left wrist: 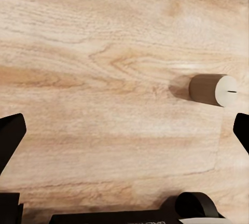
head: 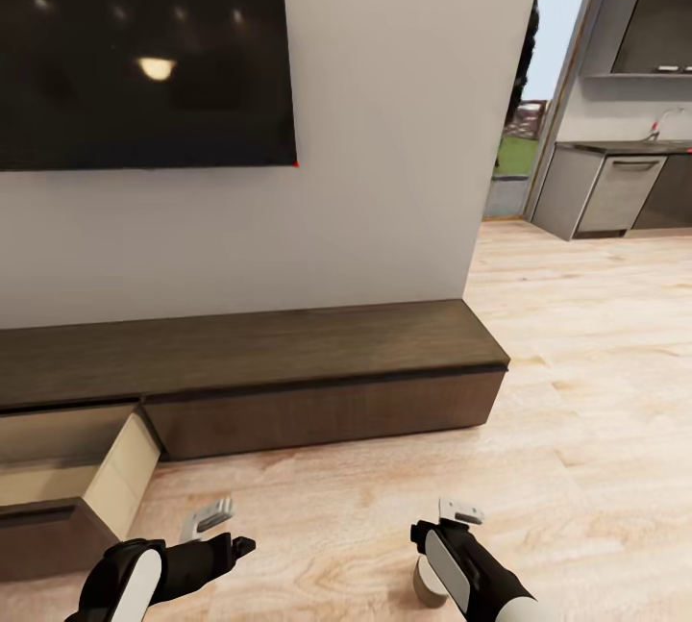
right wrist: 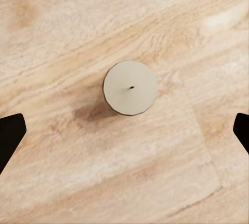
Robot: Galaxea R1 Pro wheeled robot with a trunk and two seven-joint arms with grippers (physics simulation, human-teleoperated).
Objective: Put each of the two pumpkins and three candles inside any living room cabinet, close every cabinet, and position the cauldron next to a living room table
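Your right gripper (right wrist: 124, 130) hangs directly over a candle (right wrist: 130, 87), fingers spread wide, both dark fingertips (right wrist: 10, 133) at the frame edges and well apart from the wax. The candle is a short, pale beige cylinder standing upright on the floor (right wrist: 62, 37), flat round top facing the camera, a small dark wick at centre, its shadow falling toward 8 o'clock. In the head view the candle (head: 425, 584) sits partly hidden beneath your right gripper (head: 459, 514), at about 5 o'clock in the frame.

Your left gripper (head: 213, 518) is also spread, holding nothing. From the left wrist view the same candle (left wrist: 213, 89) appears side-on, near the right fingertip (left wrist: 241, 129) but not touching it.

Beyond the grippers, the cabinet (head: 288, 353) runs along the wall from 9 o'clock to 3 o'clock: long, low, dark brown. Its left drawer (head: 91, 483) is pulled out at 8 o'clock, pale beige inside; you cannot tell from here what it contains. The right drawer front is flush. A dark television (head: 144, 45) hangs above. At 2 o'clock an opening leads to a kitchen (head: 615, 180). Nothing stands between the candle and the cabinet.
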